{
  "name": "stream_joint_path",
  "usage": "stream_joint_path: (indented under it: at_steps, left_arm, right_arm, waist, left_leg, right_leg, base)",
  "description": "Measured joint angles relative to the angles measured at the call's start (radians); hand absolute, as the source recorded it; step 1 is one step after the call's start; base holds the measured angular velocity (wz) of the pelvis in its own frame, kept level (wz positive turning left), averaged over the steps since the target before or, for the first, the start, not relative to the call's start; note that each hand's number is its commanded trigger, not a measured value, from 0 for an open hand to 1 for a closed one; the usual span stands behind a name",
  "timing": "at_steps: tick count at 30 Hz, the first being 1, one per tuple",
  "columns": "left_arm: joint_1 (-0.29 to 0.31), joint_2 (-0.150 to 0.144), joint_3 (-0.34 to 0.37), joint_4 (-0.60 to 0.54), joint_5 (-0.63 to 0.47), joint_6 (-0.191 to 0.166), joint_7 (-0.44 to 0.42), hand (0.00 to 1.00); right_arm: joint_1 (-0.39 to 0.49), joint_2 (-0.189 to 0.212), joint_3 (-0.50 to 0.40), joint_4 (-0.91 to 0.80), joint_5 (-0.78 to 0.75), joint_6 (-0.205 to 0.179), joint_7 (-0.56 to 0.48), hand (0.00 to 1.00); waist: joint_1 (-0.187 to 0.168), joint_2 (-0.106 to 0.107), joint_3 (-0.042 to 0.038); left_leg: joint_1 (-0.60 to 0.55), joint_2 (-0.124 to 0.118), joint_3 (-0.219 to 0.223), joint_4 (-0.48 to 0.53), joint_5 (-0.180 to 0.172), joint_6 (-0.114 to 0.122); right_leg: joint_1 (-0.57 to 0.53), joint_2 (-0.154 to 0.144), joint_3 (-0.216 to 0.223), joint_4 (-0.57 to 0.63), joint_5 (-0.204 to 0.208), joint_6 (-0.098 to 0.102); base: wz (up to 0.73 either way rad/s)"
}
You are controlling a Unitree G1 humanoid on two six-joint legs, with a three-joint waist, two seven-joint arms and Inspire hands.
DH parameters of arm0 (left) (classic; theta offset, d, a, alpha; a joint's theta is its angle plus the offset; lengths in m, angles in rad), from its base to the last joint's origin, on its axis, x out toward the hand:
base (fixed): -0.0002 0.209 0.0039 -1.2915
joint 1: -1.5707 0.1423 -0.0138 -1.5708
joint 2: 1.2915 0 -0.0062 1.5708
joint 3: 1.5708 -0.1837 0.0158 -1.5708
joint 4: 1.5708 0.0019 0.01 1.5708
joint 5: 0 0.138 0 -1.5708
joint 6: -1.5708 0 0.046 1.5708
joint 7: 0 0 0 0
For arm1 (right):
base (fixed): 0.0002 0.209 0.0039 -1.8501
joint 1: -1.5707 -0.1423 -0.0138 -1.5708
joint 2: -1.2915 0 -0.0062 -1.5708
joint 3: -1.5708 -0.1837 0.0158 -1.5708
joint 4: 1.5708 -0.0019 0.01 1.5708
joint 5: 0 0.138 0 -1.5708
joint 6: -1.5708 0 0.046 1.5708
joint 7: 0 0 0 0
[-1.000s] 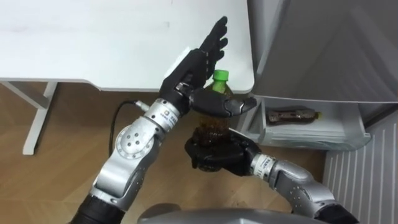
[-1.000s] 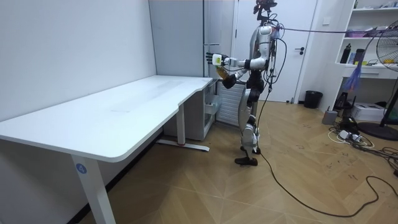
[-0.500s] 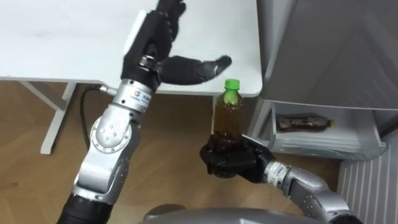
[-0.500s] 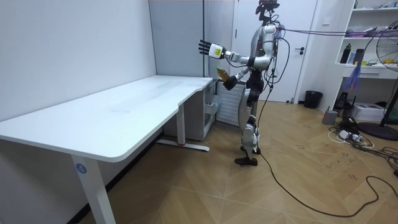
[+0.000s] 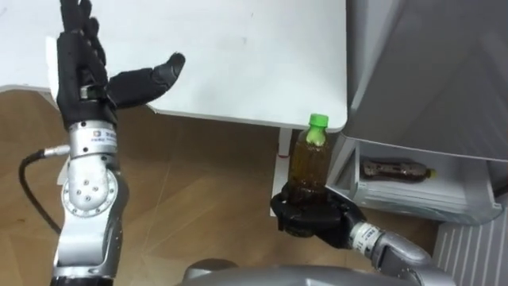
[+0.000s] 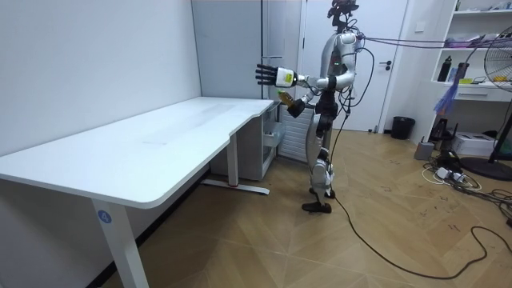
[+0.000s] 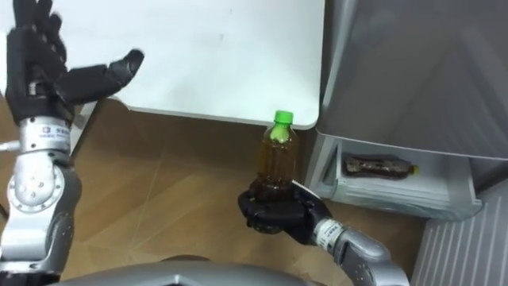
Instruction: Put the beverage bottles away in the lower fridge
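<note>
The fridge (image 5: 429,71) is seen with its lower drawer (image 5: 413,199) open. One lying bottle (image 5: 394,168), apparently a drink, is already stowed there. A white table (image 5: 238,48) is set just beside the fridge. Well apart from the fridge, the left hand (image 5: 83,75) is raised, fingers spread and empty. Near the fridge's drawer, a green-capped bottle (image 5: 309,163) is held upright, clasped at its base by the right hand (image 5: 313,221), and is not yet stowed.

both hands are black, with jointed segmented fingers. the left hand (image 5: 83,67) meets a white wrist band bearing small dark print. below it the silver forearm widens into a round disc ringed with small screws, and a black cable loops out at its side. the right hand (image 5: 311,220) ends in a silver wrist ring, also printed, on a grey metal forearm.
</note>
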Motion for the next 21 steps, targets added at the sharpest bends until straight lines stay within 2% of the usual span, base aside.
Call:
stream_joint_path:
  at_steps: [1,4,6,8,12,15,17,21]
  left_arm:
    - [0.016,0.0,0.003,0.034,-0.074,0.0,0.015,0.0]
    - [0.054,-0.002,0.004,0.129,-0.181,0.0,0.051,0.0]
    - [0.063,-0.007,0.004,0.193,-0.22,0.0,0.067,0.0]
    - [0.063,-0.009,0.0,0.304,-0.242,0.0,0.083,0.0]
    - [0.069,-0.009,-0.009,0.475,-0.251,0.006,0.102,0.0]
    - [0.07,-0.008,-0.031,0.599,-0.243,0.037,0.1,0.0]
    - [0.082,-0.008,-0.055,0.674,-0.228,0.07,0.094,0.0]
    - [0.084,-0.008,-0.11,0.759,-0.156,0.111,0.073,0.0]
  right_arm:
    - [0.004,0.0,-0.002,-0.007,0.0,0.01,-0.02,1.0]
    - [0.009,0.0,-0.018,-0.033,0.0,0.018,-0.038,1.0]
    - [0.009,0.003,-0.027,-0.035,0.003,0.018,-0.04,1.0]
    - [0.007,0.004,-0.025,-0.033,0.005,0.018,-0.058,1.0]
    - [0.013,0.014,-0.012,-0.03,0.005,0.021,-0.08,1.0]
    - [0.009,0.008,0.016,-0.031,0.004,0.05,-0.103,1.0]
    - [0.002,0.009,0.027,-0.031,0.003,0.065,-0.116,1.0]
    - [-0.012,0.013,0.033,-0.036,0.029,0.079,-0.131,1.0]
  waist:
    - [0.014,0.005,-0.0035]
    - [0.023,0.008,-0.0054]
    - [0.024,0.009,-0.0058]
    - [0.033,0.011,-0.0083]
    - [0.039,0.002,-0.009]
    - [0.047,-0.016,-0.0094]
    - [0.047,-0.026,-0.0097]
    - [0.041,-0.028,-0.0079]
  left_leg:
    - [0.004,0.0,0.001,-0.002,0.0,0.0]
    - [0.006,0.0,0.001,-0.004,0.0,0.0]
    - [0.006,0.0,0.001,-0.004,0.0,0.0]
    - [0.005,-0.001,0.001,-0.01,0.0,0.0]
    - [0.005,-0.001,0.003,-0.019,0.003,-0.003]
    - [0.005,-0.001,0.005,-0.019,0.002,-0.003]
    - [0.001,-0.002,0.005,-0.02,0.002,-0.003]
    - [-0.007,-0.002,0.004,-0.023,0.001,-0.002]
  right_leg:
    - [0.0,0.0,0.002,0.002,0.0,0.0]
    - [0.0,0.001,0.004,0.0,0.0,0.0]
    - [0.002,0.001,0.004,-0.002,0.0,0.0]
    - [0.003,0.001,0.005,-0.007,0.0,0.0]
    - [0.002,0.001,0.008,-0.014,0.0,-0.001]
    - [0.0,0.003,0.008,-0.018,0.0,-0.001]
    - [0.002,0.004,0.007,-0.028,0.001,0.0]
    - [0.0,0.003,-0.002,-0.029,0.002,0.001]
  base:
    - [-0.08]
    - [-0.08]
    - [0.0]
    - [0.0]
    - [-0.01]
    - [0.0]
    - [0.0]
    - [0.04]
